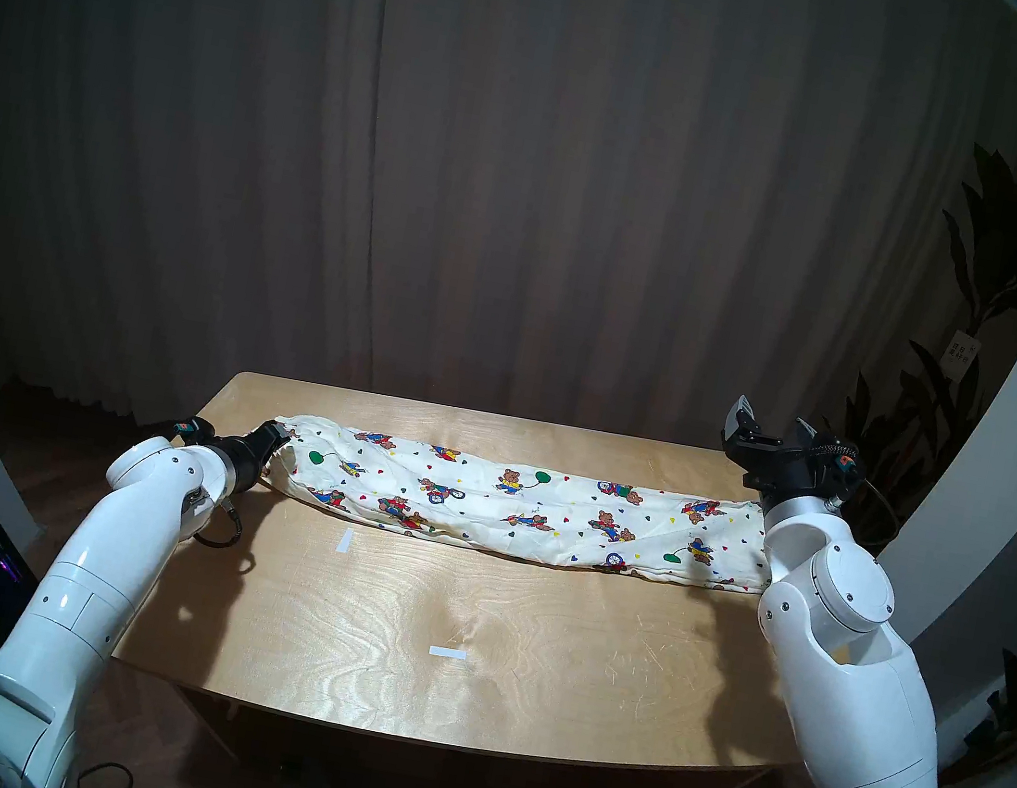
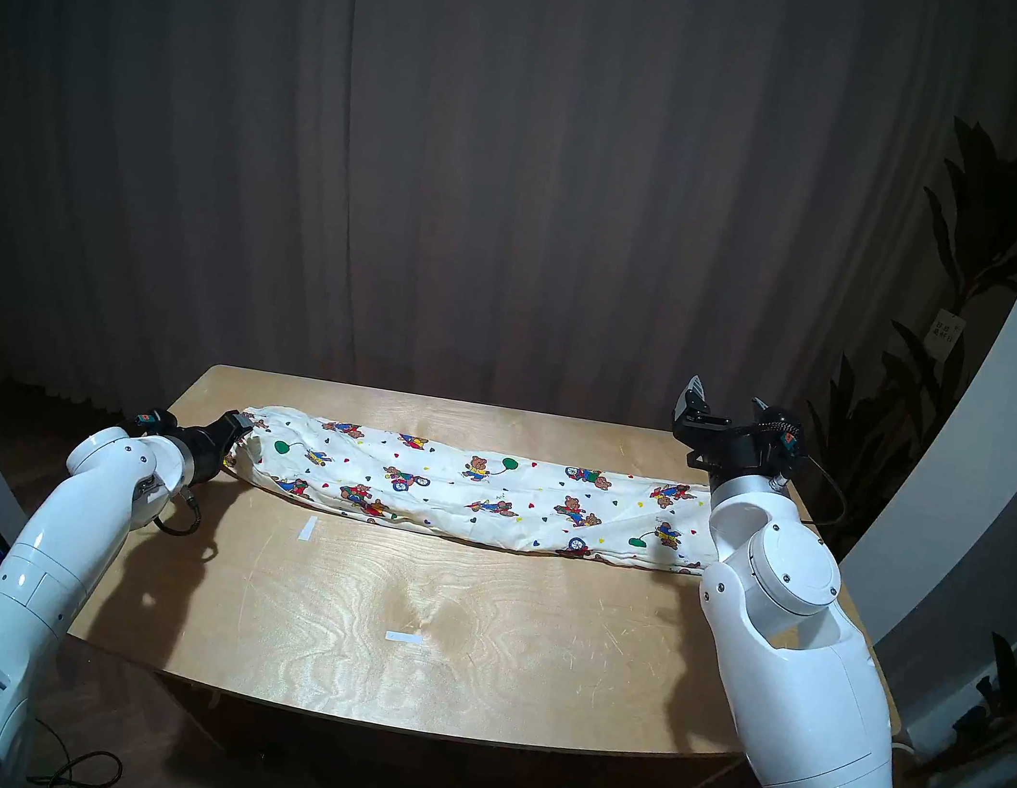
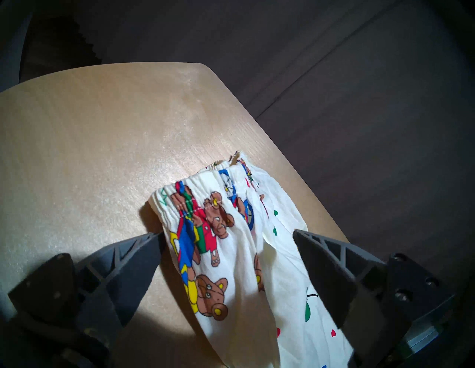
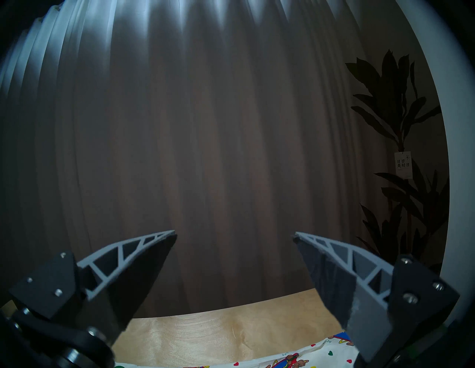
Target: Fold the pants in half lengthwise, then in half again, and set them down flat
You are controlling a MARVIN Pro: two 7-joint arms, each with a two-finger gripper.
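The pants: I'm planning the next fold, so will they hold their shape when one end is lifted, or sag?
The pants will probably sag: the cloth looks thin and lies wrinkled along the table. They seem light. The gathered waist between the open left gripper's fingers may bunch and, pinched shallowly, slip.

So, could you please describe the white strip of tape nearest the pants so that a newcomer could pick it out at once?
Start at the wooden table and find the long printed pants lying across its far half. Just in front of their left end, near the left tool, lies a white strip of tape. It runs front to back, whereas the other strip, nearer the front edge, lies crosswise.
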